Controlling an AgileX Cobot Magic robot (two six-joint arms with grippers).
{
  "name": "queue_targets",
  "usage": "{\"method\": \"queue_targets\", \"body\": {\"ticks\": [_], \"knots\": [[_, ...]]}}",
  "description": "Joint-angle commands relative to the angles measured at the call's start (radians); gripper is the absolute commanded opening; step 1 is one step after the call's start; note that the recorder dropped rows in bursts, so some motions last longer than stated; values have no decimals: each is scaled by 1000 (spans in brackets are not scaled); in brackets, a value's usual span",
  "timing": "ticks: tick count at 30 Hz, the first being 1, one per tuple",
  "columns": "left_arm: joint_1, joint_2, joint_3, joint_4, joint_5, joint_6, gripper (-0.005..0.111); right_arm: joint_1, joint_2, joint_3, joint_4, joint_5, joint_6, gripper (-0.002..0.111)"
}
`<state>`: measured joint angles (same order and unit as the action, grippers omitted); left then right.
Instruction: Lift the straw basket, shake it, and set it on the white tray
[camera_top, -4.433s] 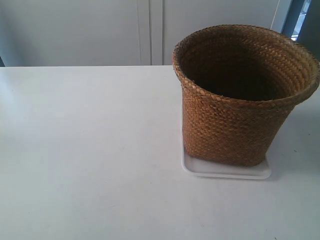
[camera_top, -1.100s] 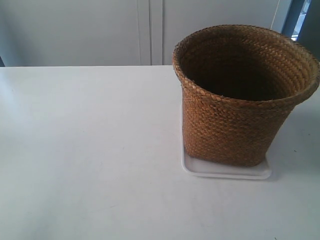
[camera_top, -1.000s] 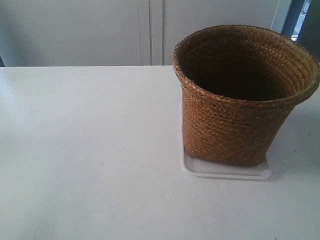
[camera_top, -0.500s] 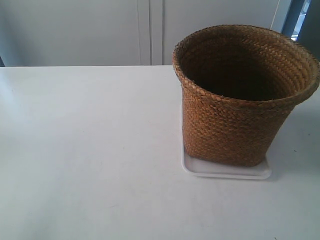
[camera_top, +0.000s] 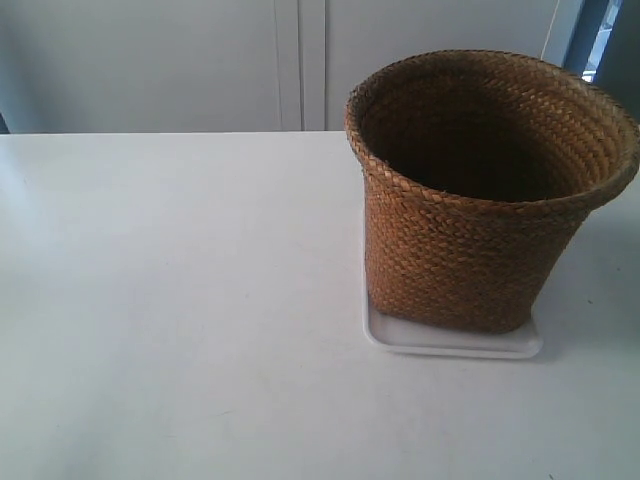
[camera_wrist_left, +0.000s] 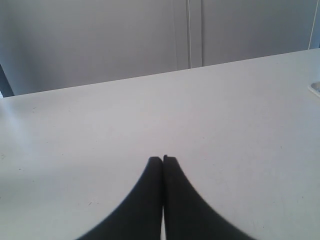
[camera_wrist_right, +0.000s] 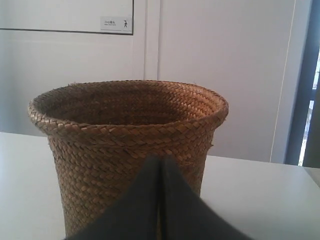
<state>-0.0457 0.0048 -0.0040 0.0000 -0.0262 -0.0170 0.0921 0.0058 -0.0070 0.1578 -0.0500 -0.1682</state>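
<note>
The straw basket (camera_top: 480, 200) stands upright on the white tray (camera_top: 450, 340) at the exterior view's right; the tray's rim shows only along the basket's foot. Neither arm appears in the exterior view. In the right wrist view the basket (camera_wrist_right: 125, 135) fills the middle, and my right gripper (camera_wrist_right: 160, 161) is shut and empty in front of its wall, apart from it. My left gripper (camera_wrist_left: 163, 160) is shut and empty over bare table, with a corner of the tray (camera_wrist_left: 316, 88) at the frame's edge.
The white table (camera_top: 180, 300) stretches wide to the left of the basket. Pale cabinet doors (camera_top: 300, 60) stand behind the table's far edge.
</note>
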Motion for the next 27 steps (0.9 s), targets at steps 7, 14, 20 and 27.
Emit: {"method": "queue_targets", "body": {"ticks": [7, 14, 20, 27], "knots": [[5, -5, 4, 0, -2, -6, 0, -6, -6, 7, -4, 13, -11, 0], [5, -5, 4, 0, -2, -6, 0, -26, -6, 7, -4, 12, -11, 0], [5, -5, 4, 0, -2, -6, 0, -72, -6, 7, -4, 12, -11, 0], [5, -5, 4, 0, -2, -6, 0, -72, -6, 7, -4, 12, -11, 0]]}}
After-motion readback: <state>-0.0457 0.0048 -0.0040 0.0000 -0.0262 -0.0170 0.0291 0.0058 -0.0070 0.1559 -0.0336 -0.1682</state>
